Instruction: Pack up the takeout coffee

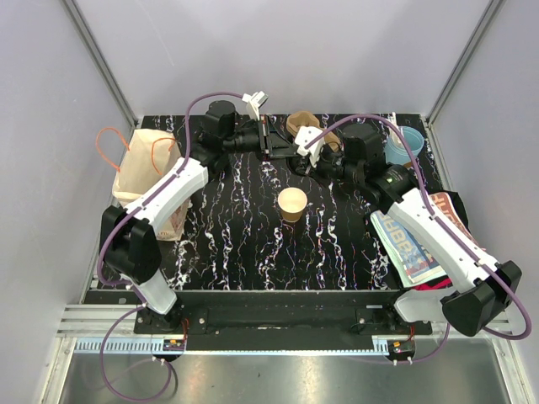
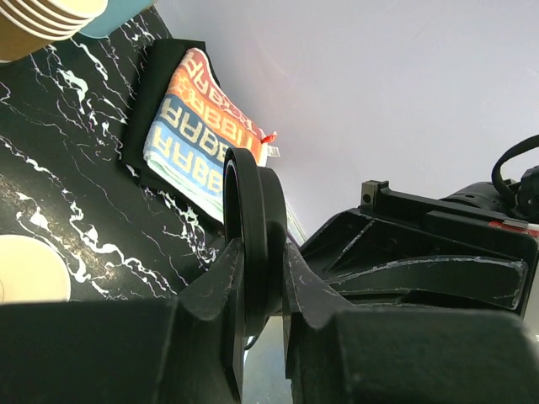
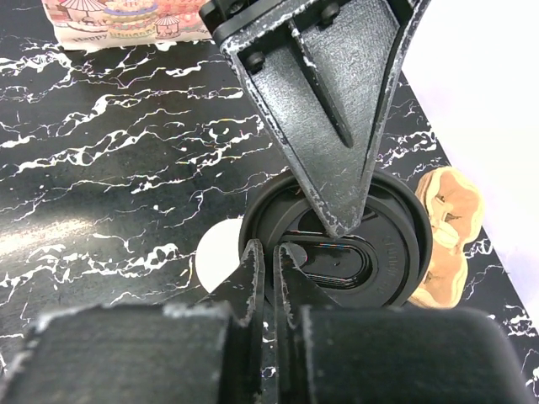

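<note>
The tan paper cup [image 1: 292, 204] stands open and upright mid-table, its pale inside showing as a disc [image 3: 215, 252] below the grippers. Its round black lid [image 3: 354, 244] is held in the air behind the cup, turned on edge. My left gripper [image 1: 271, 143] is shut across the lid [image 2: 253, 223], which shows edge-on between its fingers [image 2: 210, 286]. My right gripper [image 3: 271, 273] is pinched shut on the lid's rim at its left edge. In the right wrist view the left gripper's finger [image 3: 328, 126] reaches down over the lid's face.
A brown paper bag [image 1: 147, 177] with orange handles stands at the left edge. A stack of nested tan cups [image 1: 301, 124] and a light blue cup [image 1: 406, 145] sit along the back. A colourful printed folded cloth lies at the right.
</note>
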Available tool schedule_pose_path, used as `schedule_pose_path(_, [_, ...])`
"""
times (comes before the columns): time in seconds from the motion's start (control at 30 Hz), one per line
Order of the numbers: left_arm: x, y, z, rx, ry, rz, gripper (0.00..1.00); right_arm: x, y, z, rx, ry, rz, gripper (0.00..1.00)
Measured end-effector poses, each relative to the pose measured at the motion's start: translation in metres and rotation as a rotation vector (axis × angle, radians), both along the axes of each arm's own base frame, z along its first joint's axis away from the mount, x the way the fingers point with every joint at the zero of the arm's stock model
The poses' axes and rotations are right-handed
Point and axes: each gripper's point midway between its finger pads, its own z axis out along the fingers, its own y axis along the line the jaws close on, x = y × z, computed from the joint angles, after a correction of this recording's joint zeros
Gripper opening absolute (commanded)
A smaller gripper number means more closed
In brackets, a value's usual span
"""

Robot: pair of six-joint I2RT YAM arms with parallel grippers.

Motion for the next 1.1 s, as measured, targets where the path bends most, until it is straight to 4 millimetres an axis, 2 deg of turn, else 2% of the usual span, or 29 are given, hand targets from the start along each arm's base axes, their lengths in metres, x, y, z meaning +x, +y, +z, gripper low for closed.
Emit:
schedule_pose_path(0.1, [0.000,0.000,0.000,0.001,0.000,0.002,0.21,0.001,-0.001,0.000,-0.001,0.001,-0.005,0.00])
schedule_pose_path(0.13, [0.000,0.000,0.000,0.002,-0.003,0.002,0.36,0.001,-0.001,0.000,-0.001,0.001,-0.006,0.00])
schedule_pose_path(0.23, [0.001,0.001,-0.001,0.006,-0.016,-0.001,0.53,0.000,-0.001,-0.001,-0.007,0.003,-0.004,0.00])
schedule_pose_path(0.27, [0.001,0.002,-0.001,0.008,-0.016,-0.001,0.61,-0.001,-0.001,-0.002,-0.011,0.007,0.000,0.00])
schedule_pose_path(0.43, [0.012,0.017,0.003,0.042,-0.067,0.023,0.85,-0.011,-0.006,-0.004,-0.051,0.025,0.030,0.00])
schedule_pose_path(0.47, [0.019,0.024,0.007,0.053,-0.093,0.039,0.97,-0.012,-0.007,-0.003,-0.061,0.025,0.035,0.00])
schedule_pose_path(0.6, [0.048,0.055,0.022,0.105,-0.248,0.121,0.99,-0.020,-0.014,-0.001,-0.100,0.018,0.053,0.00])
schedule_pose_path(0.73, [0.065,0.080,0.011,0.194,-0.374,0.186,0.99,-0.027,-0.021,-0.008,-0.157,0.038,0.076,0.00])
schedule_pose_path(0.9, [0.060,0.089,-0.037,0.293,-0.422,0.193,0.99,-0.022,-0.018,-0.033,-0.237,0.115,0.107,0.00])
schedule_pose_path(1.1, [0.064,0.105,-0.110,0.431,-0.412,0.243,0.99,-0.008,-0.008,-0.090,-0.333,0.267,0.132,0.00])
